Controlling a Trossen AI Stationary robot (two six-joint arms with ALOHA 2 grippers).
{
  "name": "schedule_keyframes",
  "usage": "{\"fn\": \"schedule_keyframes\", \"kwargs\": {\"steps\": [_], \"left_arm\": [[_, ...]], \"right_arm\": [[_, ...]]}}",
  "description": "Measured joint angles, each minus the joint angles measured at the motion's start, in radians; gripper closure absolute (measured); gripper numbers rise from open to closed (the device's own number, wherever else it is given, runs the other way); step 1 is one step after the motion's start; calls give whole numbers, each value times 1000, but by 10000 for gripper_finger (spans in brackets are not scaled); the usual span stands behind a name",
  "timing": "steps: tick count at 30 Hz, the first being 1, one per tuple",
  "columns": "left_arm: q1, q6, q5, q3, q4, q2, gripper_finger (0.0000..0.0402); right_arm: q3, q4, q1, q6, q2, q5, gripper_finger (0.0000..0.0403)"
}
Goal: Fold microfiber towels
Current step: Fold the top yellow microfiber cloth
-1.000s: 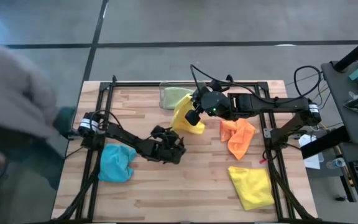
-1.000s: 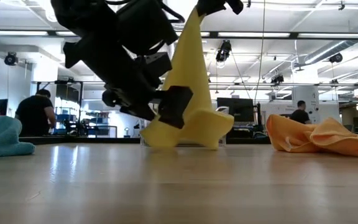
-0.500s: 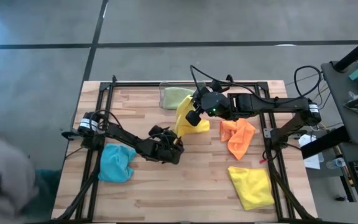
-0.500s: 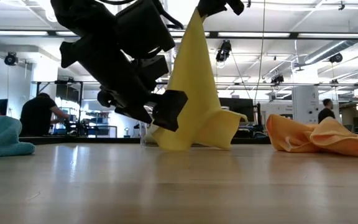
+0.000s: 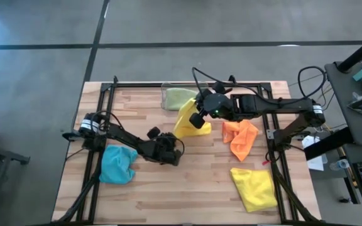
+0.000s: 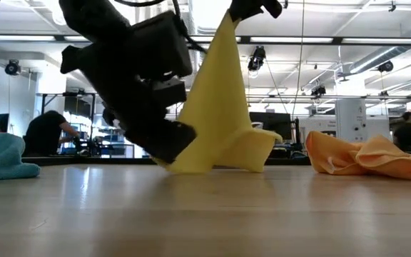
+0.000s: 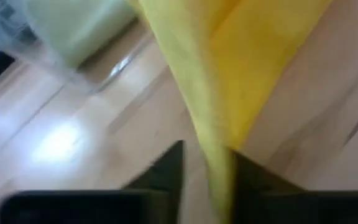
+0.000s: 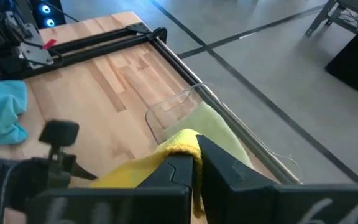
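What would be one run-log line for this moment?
right gripper: shut on raised yellow microfiber towel, top corner | left gripper: closing on its lower edge near wooden table | fold: not yet done

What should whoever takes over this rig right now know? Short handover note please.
Right gripper: shut on the yellow towel, holding one corner up over the table's back middle.
Left gripper: fingers either side of that towel's lower edge; a firm grip cannot be confirmed.
Other towels, all crumpled but the pale green one: blue towel at left, orange towel at right, second yellow towel front right, pale green towel in the clear bin at the back.
Done: pale green towel folded.
Left: fold the other four.
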Motion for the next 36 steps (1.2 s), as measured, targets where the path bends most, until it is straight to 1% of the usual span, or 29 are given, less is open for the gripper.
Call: {"fn": "schedule_keyframes", "kwargs": {"steps": [1, 2, 5, 7, 9, 11, 13, 16, 20, 24, 27, 31, 34, 36], "left_arm": [[0, 7, 13, 3, -51, -6, 367], [-1, 14, 17, 4, -93, -15, 384], [-13, 22, 25, 5, -207, -72, 395], [-27, 22, 26, 4, -278, -133, 399], [-43, 23, 10, 4, -334, -208, 401], [-60, 42, -28, 4, -374, -290, 401], [-72, 95, -63, 4, -384, -380, 401], [-74, 180, -90, 5, -385, -517, 401], [-73, 315, -132, 15, -378, -680, 401], [-73, 453, -142, 42, -362, -808, 401], [-73, 531, -145, 63, -362, -869, 401], [-73, 659, -145, 79, -361, -909, 402], [-73, 741, -143, 77, -360, -920, 402], [-73, 788, -114, 73, -360, -921, 402]], "right_arm": [[5, -12, 0, 0, -2, 0, 394], [12, -25, 0, 0, -2, 0, 394], [41, -76, 6, 0, -2, 0, 394], [61, -104, 13, 0, -2, 0, 394], [85, -148, 23, -3, -2, 0, 394], [111, -204, 33, 0, -2, -2, 394], [141, -266, 41, 17, -2, -3, 394], [175, -333, 55, 36, -3, -5, 394], [220, -392, 71, 43, -3, -43, 394], [262, -465, 73, 70, -3, -92, 394], [279, -551, 72, 102, -3, -105, 394], [276, -666, 72, 156, -3, -106, 394], [259, -699, 72, 170, -3, -105, 394], [247, -701, 72, 170, -3, -105, 394]]}}
